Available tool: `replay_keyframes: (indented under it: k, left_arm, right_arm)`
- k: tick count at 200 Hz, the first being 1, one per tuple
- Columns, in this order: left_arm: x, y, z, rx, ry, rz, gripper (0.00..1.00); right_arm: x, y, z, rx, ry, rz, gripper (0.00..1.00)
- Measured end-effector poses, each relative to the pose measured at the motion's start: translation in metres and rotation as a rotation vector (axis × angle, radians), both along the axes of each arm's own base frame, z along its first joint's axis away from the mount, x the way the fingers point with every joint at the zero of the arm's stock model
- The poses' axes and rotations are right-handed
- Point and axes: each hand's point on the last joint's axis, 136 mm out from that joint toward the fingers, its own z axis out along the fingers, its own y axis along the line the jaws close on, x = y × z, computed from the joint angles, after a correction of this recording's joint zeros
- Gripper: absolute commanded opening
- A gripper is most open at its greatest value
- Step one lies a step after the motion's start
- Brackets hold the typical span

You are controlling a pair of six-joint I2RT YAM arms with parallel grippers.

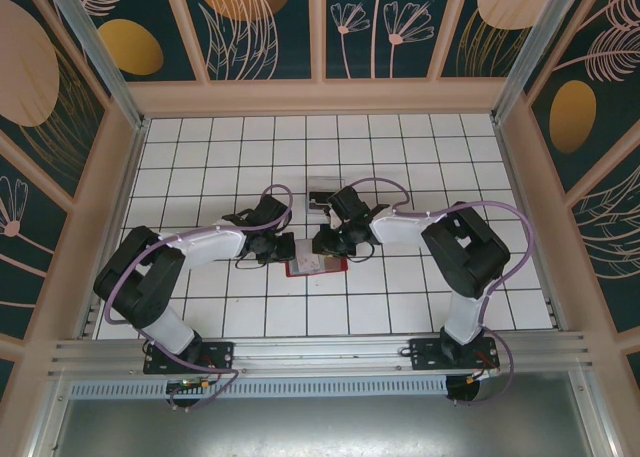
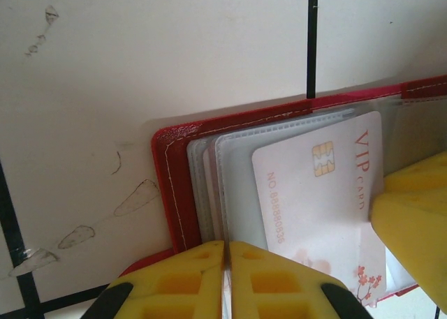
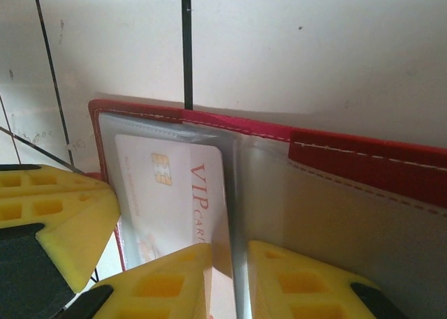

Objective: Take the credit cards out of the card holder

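On the card holder (image 2: 167, 186), left hand (image 2: 227, 260) and right hand (image 3: 230, 257) clamp.

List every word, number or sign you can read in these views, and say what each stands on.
"VIP CARD": red lettering on the pale card, inside a clear sleeve of the red card holder.
"NO.8888...": faint print along that card's long edge, left wrist view; the last digits are too blurred to read.
Any text in the top view is too small to read.

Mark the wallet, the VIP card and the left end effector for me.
Wallet (image 2: 170, 186): left wrist view, red stitched border.
VIP card (image 2: 318, 207): left wrist view, pale face under chip.
Left end effector (image 2: 227, 263): left wrist view, between yellow fingertips.
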Motion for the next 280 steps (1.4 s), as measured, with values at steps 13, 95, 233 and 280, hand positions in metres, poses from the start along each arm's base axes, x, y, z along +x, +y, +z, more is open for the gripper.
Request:
replay_keyframes:
  k: [13,95,233,280]
  left_arm:
    - [0.0,0.0,0.0,0.001,0.001,0.0,0.12]
    - [0.001,-0.001,-0.001,0.001,0.002,0.0,0.12]
    - [0.002,0.001,-0.001,0.019,-0.006,0.001,0.12]
    - [0.002,0.001,-0.001,0.02,-0.006,0.001,0.12]
  right_arm:
    - [0.0,0.001,-0.001,0.007,0.002,0.003,0.22]
    - [-0.001,0.005,-0.002,0.057,0.02,0.017,0.17]
    - [0.002,-0.009,0.003,0.078,0.011,-0.012,0.07]
    - [0.004,-0.02,0.007,0.065,0.012,-0.036,0.07]
